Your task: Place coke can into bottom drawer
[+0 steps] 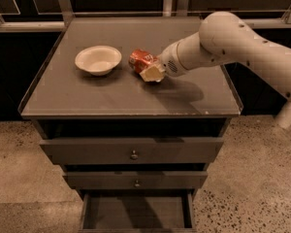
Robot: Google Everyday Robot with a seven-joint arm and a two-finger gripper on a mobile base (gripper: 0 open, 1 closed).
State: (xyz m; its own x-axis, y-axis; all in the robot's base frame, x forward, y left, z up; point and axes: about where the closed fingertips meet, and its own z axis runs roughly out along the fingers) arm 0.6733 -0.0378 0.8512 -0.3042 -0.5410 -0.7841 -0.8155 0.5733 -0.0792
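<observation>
The red coke can (139,60) lies on its side on the cabinet top, just right of the white bowl (98,59). My gripper (152,73) reaches in from the right on the white arm and sits right against the can's near right side, low over the top. The bottom drawer (136,211) is pulled open at the foot of the cabinet, a shallow dark tray with nothing in it.
The cabinet top (111,93) has a raised rim. Two wider drawers with round knobs (134,155) are shut above the open one. A speckled floor (252,188) surrounds the cabinet. A light grey railing runs behind it.
</observation>
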